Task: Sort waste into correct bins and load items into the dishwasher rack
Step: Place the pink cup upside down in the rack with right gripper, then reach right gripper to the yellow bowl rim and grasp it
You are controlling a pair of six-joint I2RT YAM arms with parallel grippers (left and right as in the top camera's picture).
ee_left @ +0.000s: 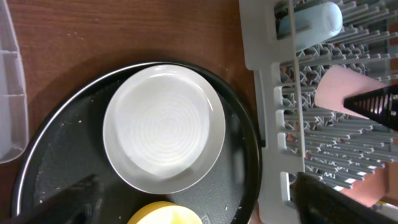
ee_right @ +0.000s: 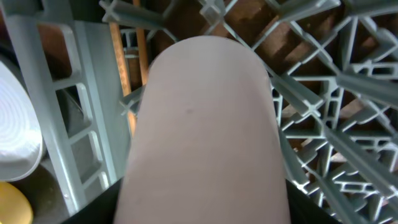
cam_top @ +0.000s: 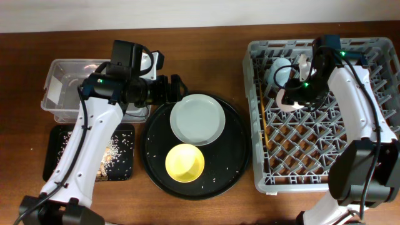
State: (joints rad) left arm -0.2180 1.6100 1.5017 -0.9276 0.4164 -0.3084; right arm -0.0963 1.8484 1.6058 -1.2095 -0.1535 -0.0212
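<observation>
My right gripper is opening around the small pink cup over the lattice of the grey dishwasher rack. The light-blue cup lies in the rack's far left corner. The wooden chopsticks lie along the rack's left side. My left gripper is open and empty, above the far edge of the pale grey-green plate. The yellow bowl sits in front of the plate. Rice and brown scraps lie in the shallow black tray. I cannot make out the tissue or the foil wrapper.
The plate and bowl sit on a large round black tray with stray rice grains, between the bins and the rack. The clear plastic tub stands at the far left, partly hidden by my left arm. Bare wooden table lies along the front edge.
</observation>
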